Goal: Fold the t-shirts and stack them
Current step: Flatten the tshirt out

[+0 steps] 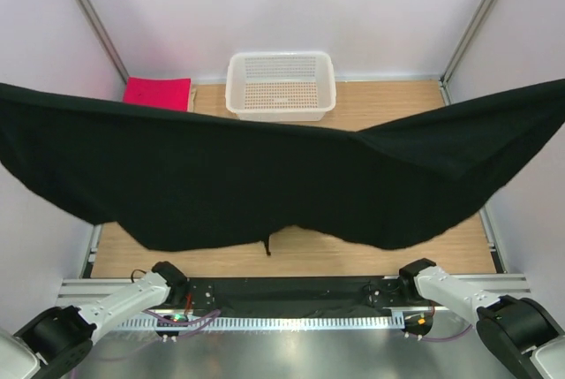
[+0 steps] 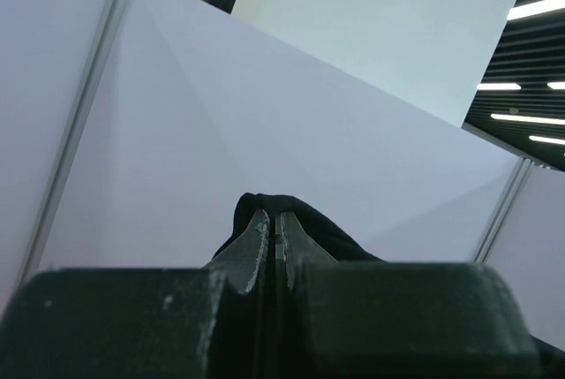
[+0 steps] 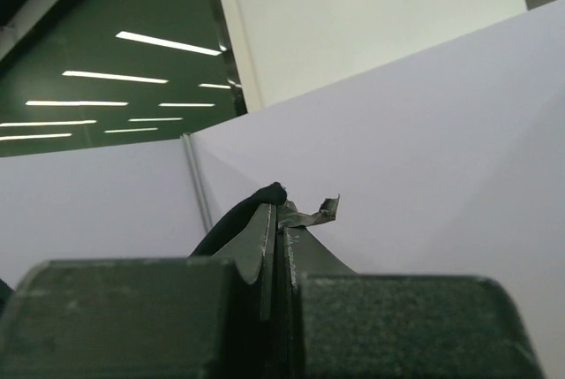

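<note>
High over the worktop (image 1: 388, 101): black shirt (image 1: 265, 185) hangs spread wide and sags in the middle.
Left tool (image 2: 275, 217): pinched tight on one top edge of it.
Right tool (image 3: 276, 213): pinched tight on the other edge, by a small tag (image 3: 320, 211).
Pink shirt (image 1: 157, 94): folded, back left, near the basket (image 1: 281, 107).
Feel: looks soft, floppy and light, so it may droop or slip.
Best hold: top corners, kept level, I think.
</note>
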### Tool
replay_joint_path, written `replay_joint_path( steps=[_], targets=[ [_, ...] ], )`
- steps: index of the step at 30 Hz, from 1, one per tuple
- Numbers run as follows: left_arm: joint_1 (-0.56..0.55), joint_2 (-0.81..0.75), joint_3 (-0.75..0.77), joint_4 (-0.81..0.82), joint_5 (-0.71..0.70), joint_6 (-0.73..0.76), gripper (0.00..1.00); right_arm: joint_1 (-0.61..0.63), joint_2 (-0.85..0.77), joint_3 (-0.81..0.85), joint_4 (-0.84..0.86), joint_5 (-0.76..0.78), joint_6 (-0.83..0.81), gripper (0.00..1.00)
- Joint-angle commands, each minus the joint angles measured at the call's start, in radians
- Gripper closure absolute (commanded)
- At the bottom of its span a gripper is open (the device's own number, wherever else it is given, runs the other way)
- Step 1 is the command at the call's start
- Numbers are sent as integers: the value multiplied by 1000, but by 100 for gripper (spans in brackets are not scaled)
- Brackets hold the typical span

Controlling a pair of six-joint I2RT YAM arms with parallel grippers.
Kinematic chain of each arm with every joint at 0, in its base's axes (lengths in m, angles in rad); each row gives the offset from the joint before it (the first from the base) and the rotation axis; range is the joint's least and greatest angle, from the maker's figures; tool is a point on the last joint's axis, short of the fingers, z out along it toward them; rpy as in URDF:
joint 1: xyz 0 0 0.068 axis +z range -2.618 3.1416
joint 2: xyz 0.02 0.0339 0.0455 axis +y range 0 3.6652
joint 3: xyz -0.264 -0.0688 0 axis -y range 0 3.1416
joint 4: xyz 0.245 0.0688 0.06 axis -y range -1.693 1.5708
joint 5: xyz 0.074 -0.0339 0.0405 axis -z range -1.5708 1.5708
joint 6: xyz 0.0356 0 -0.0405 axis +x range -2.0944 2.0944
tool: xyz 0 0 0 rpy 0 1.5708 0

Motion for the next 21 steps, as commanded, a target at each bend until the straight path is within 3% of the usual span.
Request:
replay_joint_path(
  steps=[1, 12, 16, 21],
  targets=[
    [4, 9, 8, 98, 35, 35, 99, -5, 3, -11, 129, -101, 85, 99],
    [6, 144, -126, 353, -102, 213, 100, -5, 74, -142, 229, 9, -45, 99],
    [6, 209, -104, 428, -102, 260, 99, -6, 78, -218, 293, 57, -107, 99],
    [6, 255, -63, 445, -102, 293, 100, -5, 95, -198, 309, 72, -161, 99]
  ],
)
